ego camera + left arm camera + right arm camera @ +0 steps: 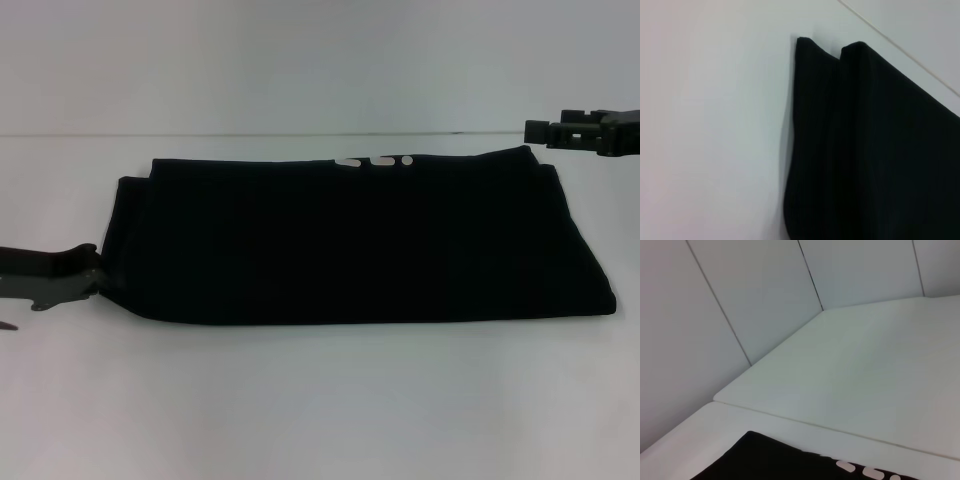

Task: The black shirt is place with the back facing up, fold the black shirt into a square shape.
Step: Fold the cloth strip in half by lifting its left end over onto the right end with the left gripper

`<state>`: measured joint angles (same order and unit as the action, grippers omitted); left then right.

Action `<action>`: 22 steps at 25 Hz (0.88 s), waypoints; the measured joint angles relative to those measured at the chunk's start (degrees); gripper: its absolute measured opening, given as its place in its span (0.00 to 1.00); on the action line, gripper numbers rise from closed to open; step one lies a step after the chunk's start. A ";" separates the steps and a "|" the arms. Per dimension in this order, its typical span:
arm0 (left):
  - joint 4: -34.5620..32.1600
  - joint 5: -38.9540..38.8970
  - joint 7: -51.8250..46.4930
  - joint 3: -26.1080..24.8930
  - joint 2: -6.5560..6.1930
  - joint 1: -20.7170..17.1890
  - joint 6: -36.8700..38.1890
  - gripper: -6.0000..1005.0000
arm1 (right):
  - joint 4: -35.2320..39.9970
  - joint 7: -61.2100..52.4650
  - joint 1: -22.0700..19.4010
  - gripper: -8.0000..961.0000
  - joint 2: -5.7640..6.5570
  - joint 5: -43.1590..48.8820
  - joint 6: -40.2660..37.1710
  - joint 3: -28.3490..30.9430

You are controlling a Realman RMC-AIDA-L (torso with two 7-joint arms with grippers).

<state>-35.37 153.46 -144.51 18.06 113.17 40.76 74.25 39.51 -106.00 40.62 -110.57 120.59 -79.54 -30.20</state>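
The black shirt point(360, 240) lies flat on the white table point(320, 400), folded into a long band running left to right. Small white print point(375, 160) shows at its far edge. My left gripper point(92, 272) sits low at the band's left end, its tip touching the near-left corner. The left wrist view shows that end of the shirt point(880, 150) with two layered corners. My right gripper point(532, 130) hovers just beyond the far-right corner, apart from the fabric. The right wrist view catches the shirt's far edge point(770, 460) and the print point(865, 471).
A second white surface lies behind the table's far edge. White tabletop shows in front of the shirt and on both sides of it. In the right wrist view, panelled walls point(755, 295) meet at a corner beyond a second white surface.
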 joint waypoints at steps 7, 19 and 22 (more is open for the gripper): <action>-3.22 -0.53 3.18 -3.52 0.84 -3.97 0.15 0.05 | -0.10 -0.02 0.20 0.96 -1.62 -2.06 2.34 0.01; -14.27 -6.01 7.25 -11.98 -1.71 -10.38 8.97 0.05 | -1.82 -0.88 3.03 0.95 -3.61 -2.91 6.77 -0.06; -12.41 -17.23 10.16 -11.30 -1.56 -8.18 16.83 0.05 | -1.82 -0.57 2.56 0.95 -3.68 -3.15 7.41 0.41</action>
<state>-47.78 136.24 -134.34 6.76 111.60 32.58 91.08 37.69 -106.56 43.18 -114.25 117.44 -72.12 -29.80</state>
